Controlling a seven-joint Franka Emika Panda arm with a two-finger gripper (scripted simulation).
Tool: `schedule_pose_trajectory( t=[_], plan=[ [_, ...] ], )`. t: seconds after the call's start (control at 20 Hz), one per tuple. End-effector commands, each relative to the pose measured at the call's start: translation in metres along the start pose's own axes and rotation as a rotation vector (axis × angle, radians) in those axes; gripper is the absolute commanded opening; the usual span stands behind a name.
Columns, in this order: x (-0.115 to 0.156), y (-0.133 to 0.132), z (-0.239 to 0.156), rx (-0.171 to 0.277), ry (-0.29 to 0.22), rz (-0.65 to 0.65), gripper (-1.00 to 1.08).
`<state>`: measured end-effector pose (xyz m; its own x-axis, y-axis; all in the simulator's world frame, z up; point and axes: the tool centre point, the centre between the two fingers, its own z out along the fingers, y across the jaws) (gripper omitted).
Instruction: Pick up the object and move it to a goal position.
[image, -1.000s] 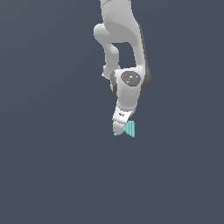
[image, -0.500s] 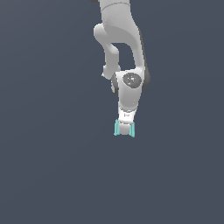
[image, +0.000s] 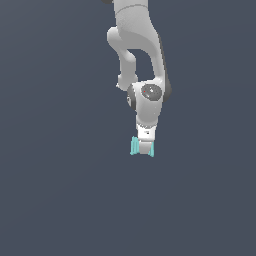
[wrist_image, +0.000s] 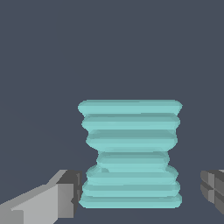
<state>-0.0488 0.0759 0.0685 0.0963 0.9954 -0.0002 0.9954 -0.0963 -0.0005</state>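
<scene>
- A white Franka Panda arm (image: 136, 55) reaches down from the top of the exterior view, its wrist pointing straight at the flat, dark slate-grey floor (image: 55, 200)

- The gripper (image: 142, 153) sits low over a small teal ribbed object (image: 134, 146), whose turquoise edges show on either side of the white hand, more of it on the exterior view's left than on the right

- In the wrist view the object (wrist_image: 130, 153) fills the middle of the picture: a stack of rounded ridges, broad at both ends and pinched in at its waist (an hourglass outline), lying between the two fingers

- One grey fingertip (wrist_image: 65, 199) stands just beside one end flank of the piece, so close that contact can neither be confirmed nor ruled out; the other fingertip (wrist_image: 213, 189) is well apart from the opposite flank, with bare floor showing between them

- The jaws are therefore spread wider than the object and straddle it rather than pinch it

- Whether the piece rests on the floor or is lifted off it cannot be told from either view, since no shadow or contact line shows beneath it

- Nothing else marks the uniform grey surface around the arm in either picture
</scene>
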Motion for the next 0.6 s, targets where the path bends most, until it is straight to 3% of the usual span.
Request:
schedule_pose_trajectory(
  t=[0.0,0.55],
  plan=[
    [0.0,0.0,0.0,0.0,0.0,0.0,1.0],
    [0.0,-0.001,0.04,0.0,0.0,-0.005,1.0]
  ],
)
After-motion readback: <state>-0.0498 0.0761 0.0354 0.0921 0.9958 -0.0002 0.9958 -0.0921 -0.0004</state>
